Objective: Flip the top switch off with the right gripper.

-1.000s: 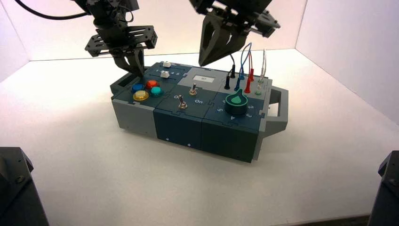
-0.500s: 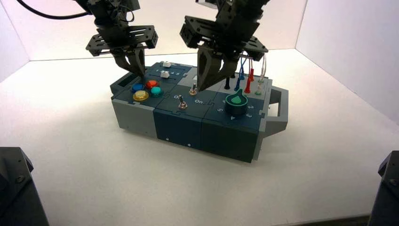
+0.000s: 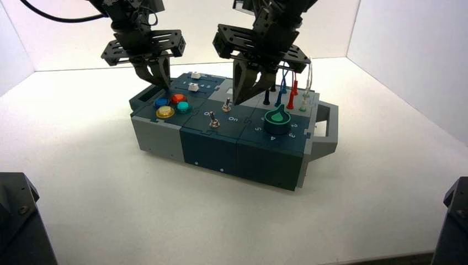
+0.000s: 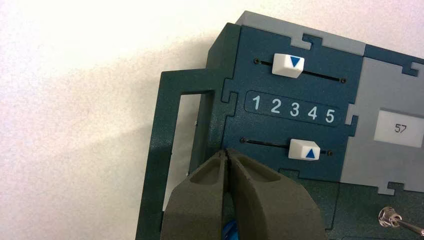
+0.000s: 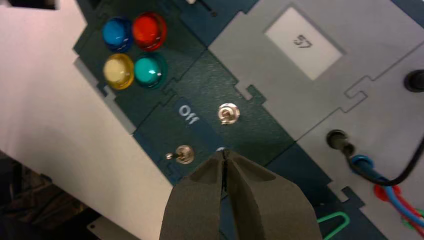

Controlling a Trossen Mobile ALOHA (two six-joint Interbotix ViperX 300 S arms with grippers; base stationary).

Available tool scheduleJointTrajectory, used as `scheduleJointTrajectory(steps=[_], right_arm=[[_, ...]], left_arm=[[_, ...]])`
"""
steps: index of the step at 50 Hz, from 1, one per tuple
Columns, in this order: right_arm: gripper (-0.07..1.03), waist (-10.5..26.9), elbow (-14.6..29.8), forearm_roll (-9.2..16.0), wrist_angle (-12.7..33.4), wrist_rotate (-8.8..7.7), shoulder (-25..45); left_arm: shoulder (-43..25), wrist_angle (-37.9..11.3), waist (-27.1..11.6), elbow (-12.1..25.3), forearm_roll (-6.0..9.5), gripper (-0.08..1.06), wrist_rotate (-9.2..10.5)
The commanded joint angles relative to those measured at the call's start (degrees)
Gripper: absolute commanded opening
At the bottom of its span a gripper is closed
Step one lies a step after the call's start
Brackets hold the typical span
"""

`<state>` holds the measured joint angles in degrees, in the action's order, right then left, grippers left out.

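Note:
The top switch [image 3: 226, 105] is the rear silver toggle [image 5: 229, 114] of a pair on the box's dark blue middle panel, beside the lettering "Off" [image 5: 188, 114]. The front toggle [image 5: 183, 154] stands closer to the box's front edge. My right gripper [image 3: 238, 102] hangs point-down just right of the top switch. Its fingers are shut, and the tips [image 5: 223, 151] stay a short way from the lever without touching it. My left gripper [image 3: 160, 84] is shut too. It hovers over the box's left end, by the handle [image 4: 170, 150] and the sliders.
Four round buttons [image 5: 134, 51] in blue, red, yellow and teal sit left of the toggles. A grey display [image 5: 303, 42] lies behind them. A green knob [image 3: 277, 120] and plugged wires [image 3: 288, 88] stand right of my right gripper. Two white sliders [image 4: 288, 65] flank a 1–5 scale.
My right gripper has swung down from above the box's rear to just beside the top switch, then shifted slightly right. The left arm and both toggles look unchanged.

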<state>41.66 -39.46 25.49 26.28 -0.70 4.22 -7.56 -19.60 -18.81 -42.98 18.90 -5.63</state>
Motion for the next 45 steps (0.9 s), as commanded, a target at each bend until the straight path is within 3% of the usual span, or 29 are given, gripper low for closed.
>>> scheduleJointTrajectory(steps=[1,45], right_arm=[[-0.02,-0.26,1.49,0.18,-0.44,0.18,-0.18],[-0.02,-0.44,5.54,-0.09,-0.53,0.0,5.89]], left_arm=[[-0.35,-0.53,-0.26,0.09,-0.09,-0.03,-0.35],[-1.32,-1.41,-0.26,0.97,-0.09,-0.03,-0.44]])
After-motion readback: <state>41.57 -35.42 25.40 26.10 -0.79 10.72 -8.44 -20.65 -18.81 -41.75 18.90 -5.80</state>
